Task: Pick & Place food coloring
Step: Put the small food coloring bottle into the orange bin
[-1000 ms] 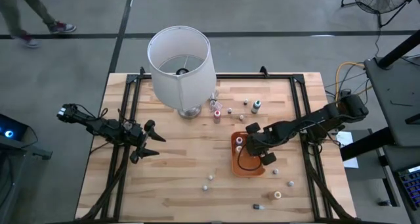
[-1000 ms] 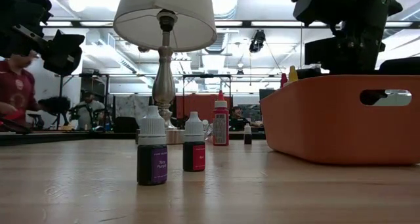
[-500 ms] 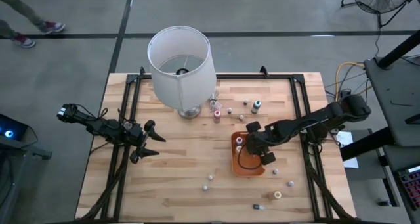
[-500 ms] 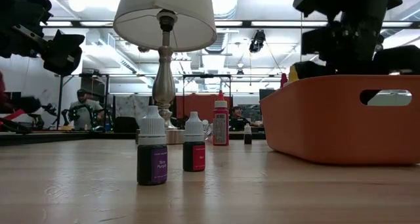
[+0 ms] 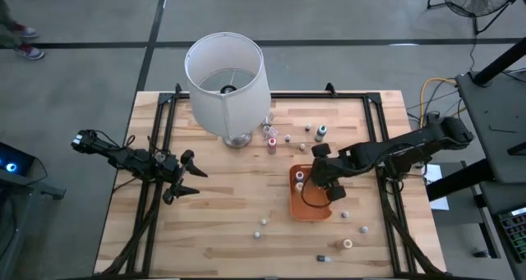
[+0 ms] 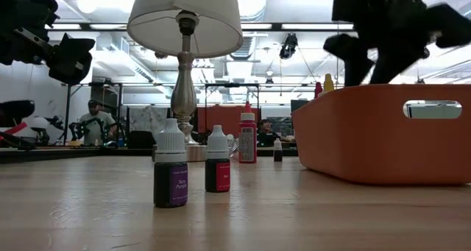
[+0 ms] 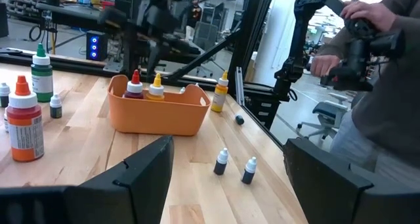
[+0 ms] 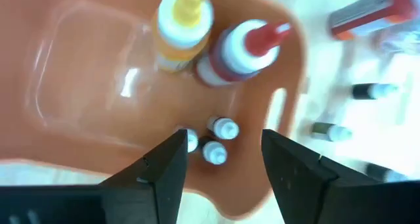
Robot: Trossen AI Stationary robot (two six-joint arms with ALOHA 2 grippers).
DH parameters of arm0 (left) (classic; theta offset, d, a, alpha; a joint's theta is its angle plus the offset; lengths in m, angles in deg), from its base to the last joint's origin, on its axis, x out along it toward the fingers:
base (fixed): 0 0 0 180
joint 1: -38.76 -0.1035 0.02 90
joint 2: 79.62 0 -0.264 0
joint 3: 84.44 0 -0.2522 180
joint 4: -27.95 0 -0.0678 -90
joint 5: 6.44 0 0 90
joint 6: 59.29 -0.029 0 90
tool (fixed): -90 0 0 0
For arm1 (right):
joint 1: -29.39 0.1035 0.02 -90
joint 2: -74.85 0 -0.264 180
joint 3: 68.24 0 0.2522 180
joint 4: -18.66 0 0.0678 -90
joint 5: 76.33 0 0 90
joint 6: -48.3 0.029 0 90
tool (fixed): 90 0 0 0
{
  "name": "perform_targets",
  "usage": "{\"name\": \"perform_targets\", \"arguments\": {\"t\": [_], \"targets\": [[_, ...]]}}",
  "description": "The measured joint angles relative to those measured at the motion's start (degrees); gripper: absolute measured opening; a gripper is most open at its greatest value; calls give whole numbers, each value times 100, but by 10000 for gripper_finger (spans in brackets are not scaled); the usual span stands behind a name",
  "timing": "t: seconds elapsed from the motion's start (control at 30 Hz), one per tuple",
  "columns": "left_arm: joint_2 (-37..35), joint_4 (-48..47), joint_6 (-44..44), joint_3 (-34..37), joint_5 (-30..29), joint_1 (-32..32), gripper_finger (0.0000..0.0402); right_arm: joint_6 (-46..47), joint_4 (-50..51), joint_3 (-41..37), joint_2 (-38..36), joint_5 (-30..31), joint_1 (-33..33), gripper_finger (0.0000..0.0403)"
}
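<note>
The right gripper [image 5: 327, 172] hangs above the orange tray [image 5: 322, 212], its 2 dark fingers [image 8: 161, 175] spread apart with nothing between them. Seen from the right wrist, the tray [image 8: 79, 66] holds a yellow-capped bottle [image 8: 184, 23] and a red-capped bottle [image 8: 239, 50] side by side at one end, and 3 tiny food coloring bottles [image 8: 220, 127] with white caps clustered near the wall with the handle slot. More small bottles [image 8: 371, 90] lie on the tabletop [image 5: 230, 206] just outside the tray. From above, other food coloring bottles are scattered over the wood: a green-capped one [image 5: 320, 132] and a red-labelled bottle [image 5: 271, 144] near the lamp [image 5: 226, 75], and a few more [image 5: 347, 244] along the near edge beyond the tray. In the low view, a purple-labelled bottle [image 6: 171, 174] and a red-labelled one [image 6: 217, 170] stand upright close together in front of the lamp's stem [image 6: 184, 74]. The left gripper [image 5: 187, 175] waits over the left part of the tabletop, well apart from the tray, its fingers [image 7: 141, 178] wide open and empty. A person [image 7: 377, 73] shows in the room beyond the table in the left wrist view.
</note>
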Motion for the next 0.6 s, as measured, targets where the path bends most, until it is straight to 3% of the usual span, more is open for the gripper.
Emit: {"name": "perform_targets", "arguments": {"t": [0.6], "targets": [[1, 0, 0, -1, -1, -2, 259, 1559, 338, 1727, -213, 1256, 2, 229]]}}
